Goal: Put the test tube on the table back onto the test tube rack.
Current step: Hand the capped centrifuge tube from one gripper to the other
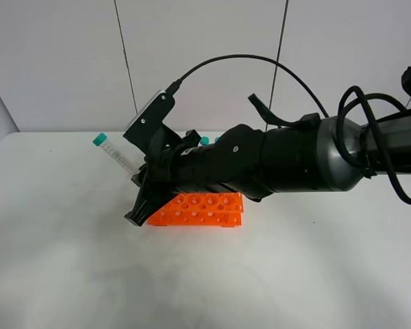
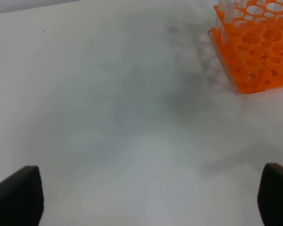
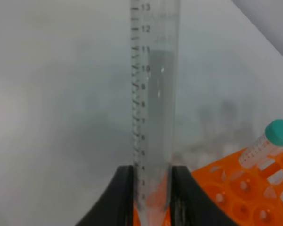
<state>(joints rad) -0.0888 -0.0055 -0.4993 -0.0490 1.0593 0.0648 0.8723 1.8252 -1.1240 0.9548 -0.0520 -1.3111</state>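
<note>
- Teal-capped clear plastic test tube (image 3: pixel 153 117), tilted, clamped in black right gripper (image 3: pixel 152 188) at left end of orange holed test tube rack (image 1: pixel 198 209).
- Left gripper (image 2: pixel 147 195) spread wide over white matte table (image 2: pixel 108 94).

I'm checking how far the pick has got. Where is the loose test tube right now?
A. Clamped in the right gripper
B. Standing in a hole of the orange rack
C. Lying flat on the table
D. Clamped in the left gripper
A: the right wrist view shows the test tube clamped between the fingers of the right gripper, while the left gripper is open and holds nothing.
</note>
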